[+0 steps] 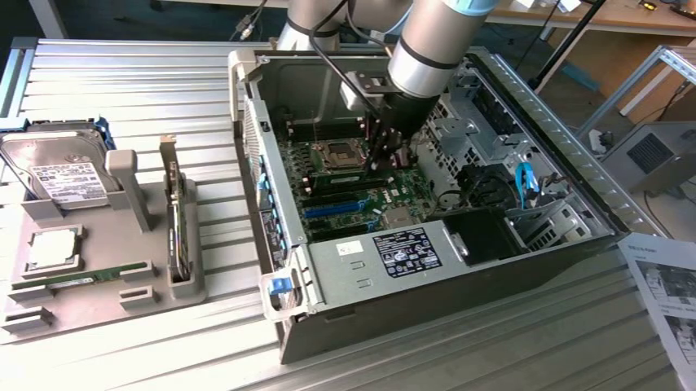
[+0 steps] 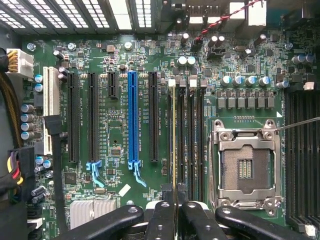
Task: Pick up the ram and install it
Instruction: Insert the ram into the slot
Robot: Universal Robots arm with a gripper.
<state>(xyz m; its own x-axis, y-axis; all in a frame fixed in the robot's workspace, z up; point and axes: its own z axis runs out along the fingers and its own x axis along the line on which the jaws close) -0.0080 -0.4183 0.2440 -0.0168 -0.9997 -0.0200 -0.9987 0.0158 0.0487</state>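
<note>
Jaws clenched on the ram (image 2: 173,135), edge-on over the memory slots (image 2: 192,140). Best done, I judge, with its 2 ends level, pressing squarely.

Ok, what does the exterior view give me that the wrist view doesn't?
Exterior view: the grey tray at its left, carrying a hard drive, a silver processor chip and a second green stick. Wrist view: the pincer shut on the ram, seen edge-on over the memory slots. Both: the motherboard and its empty CPU socket.
</note>
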